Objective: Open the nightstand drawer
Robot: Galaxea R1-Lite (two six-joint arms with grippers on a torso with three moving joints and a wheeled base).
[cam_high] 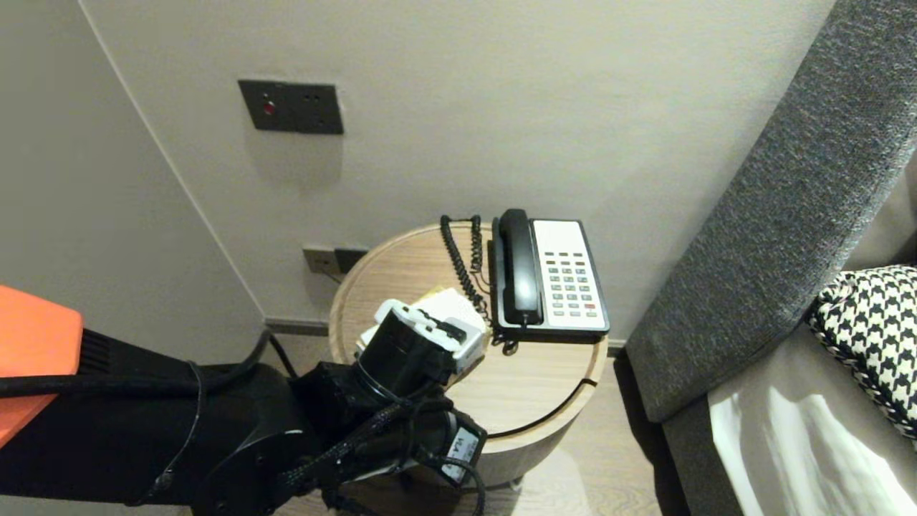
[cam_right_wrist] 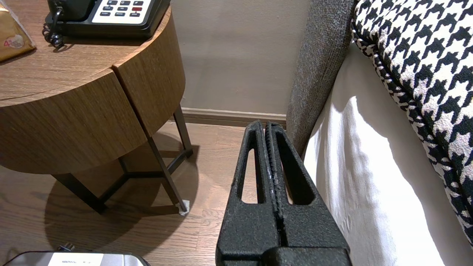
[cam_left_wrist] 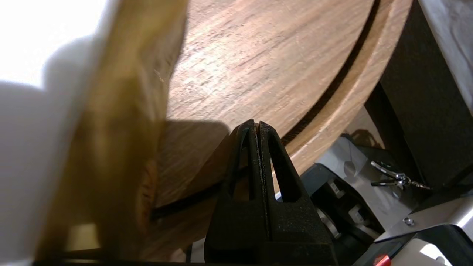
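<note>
Over the desk's (cam_high: pixel 544 387) left half, the left claw (cam_left_wrist: pixel 257 123) is held pressed shut, empty; the golden packet (cam_left_wrist: pixel 111 129) is seen just beside it, left of the telephone (cam_high: pixel 548 276). The right claw (cam_right_wrist: pixel 265 123) is parked shut beside the bed (cam_right_wrist: pixel 369 166).

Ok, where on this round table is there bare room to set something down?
Bare wood lies in front of the phone, toward the table rim, and back left beside the coiled cord. Middle-left is crowded: the left gripper, shut, is beside the packet.
</note>
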